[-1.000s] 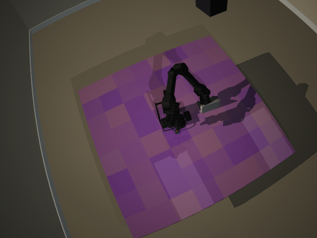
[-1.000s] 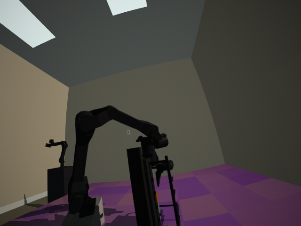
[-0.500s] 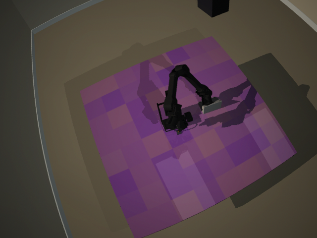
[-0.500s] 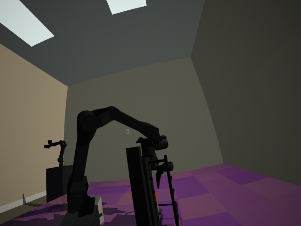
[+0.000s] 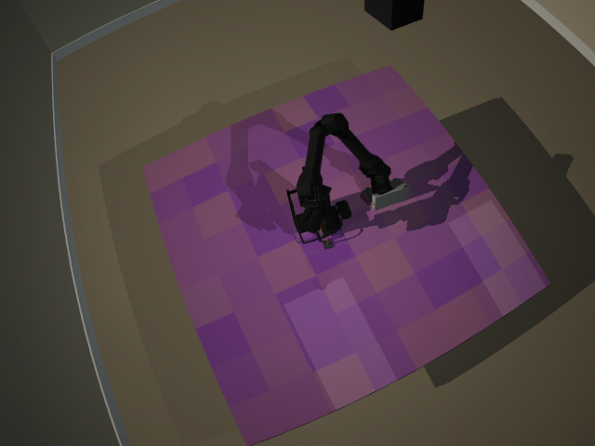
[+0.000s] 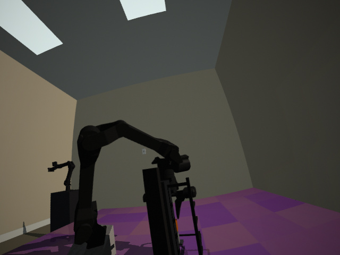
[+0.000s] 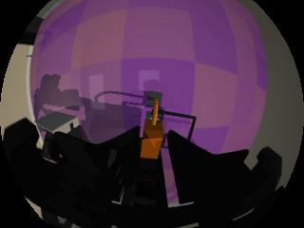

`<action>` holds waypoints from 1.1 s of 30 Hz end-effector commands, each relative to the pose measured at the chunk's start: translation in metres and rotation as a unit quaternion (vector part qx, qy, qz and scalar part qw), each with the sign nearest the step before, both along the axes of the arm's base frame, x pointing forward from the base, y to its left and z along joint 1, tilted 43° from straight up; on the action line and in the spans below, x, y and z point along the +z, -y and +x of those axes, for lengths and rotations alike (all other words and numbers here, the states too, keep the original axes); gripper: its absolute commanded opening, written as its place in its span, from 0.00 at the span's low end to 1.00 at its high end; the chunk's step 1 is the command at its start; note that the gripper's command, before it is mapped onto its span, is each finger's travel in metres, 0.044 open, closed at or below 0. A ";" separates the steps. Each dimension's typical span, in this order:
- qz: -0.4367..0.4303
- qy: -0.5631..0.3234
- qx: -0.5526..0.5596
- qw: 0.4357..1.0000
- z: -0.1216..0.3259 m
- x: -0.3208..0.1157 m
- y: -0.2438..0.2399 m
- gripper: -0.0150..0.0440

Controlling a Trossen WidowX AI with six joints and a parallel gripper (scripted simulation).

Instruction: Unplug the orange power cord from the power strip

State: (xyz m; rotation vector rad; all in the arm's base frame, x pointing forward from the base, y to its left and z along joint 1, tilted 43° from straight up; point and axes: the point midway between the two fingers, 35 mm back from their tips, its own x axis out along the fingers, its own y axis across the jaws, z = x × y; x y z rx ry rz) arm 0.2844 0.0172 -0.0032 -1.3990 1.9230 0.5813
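Observation:
The orange plug sits low between my fingers in the wrist view, against the dark upright power strip. Whether its prongs are in a socket is hidden. The orange cord runs from the plug to a small dark block on the mat. My gripper is part open, its fingers on either side of the plug. Purple mat shows between the right finger and the plug; the left finger is very near it. In the exterior view one fingertip is just above the orange.
A thin black wire frame stands beside the strip and the gripper. The arm's pale grey base stands on the patchwork mat. A black pedestal stands farther off.

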 end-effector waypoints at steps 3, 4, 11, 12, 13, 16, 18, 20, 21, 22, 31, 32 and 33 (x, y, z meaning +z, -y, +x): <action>-0.003 -0.002 0.001 1.000 -0.004 0.007 0.008 0.53; -0.003 -0.002 0.001 1.000 -0.004 0.007 0.008 0.53; -0.003 -0.002 0.001 1.000 -0.004 0.004 0.010 0.53; -0.003 -0.002 0.001 1.000 -0.005 0.003 0.011 0.53; -0.003 -0.002 0.001 1.000 -0.005 0.002 0.012 0.53; -0.003 -0.002 0.001 1.000 -0.006 -0.001 0.015 0.53; -0.003 -0.002 0.001 1.000 -0.006 -0.002 0.016 0.53; -0.003 -0.002 0.001 1.000 -0.006 -0.002 0.016 0.53; -0.003 -0.002 0.001 1.000 -0.006 -0.002 0.016 0.53; 0.000 0.000 -0.001 1.000 -0.005 -0.001 0.014 0.48; 0.000 0.000 -0.001 1.000 -0.005 -0.001 0.014 0.28; 0.000 0.000 -0.001 1.000 -0.005 -0.001 0.014 0.27; 0.000 0.000 -0.001 1.000 -0.005 -0.001 0.014 0.26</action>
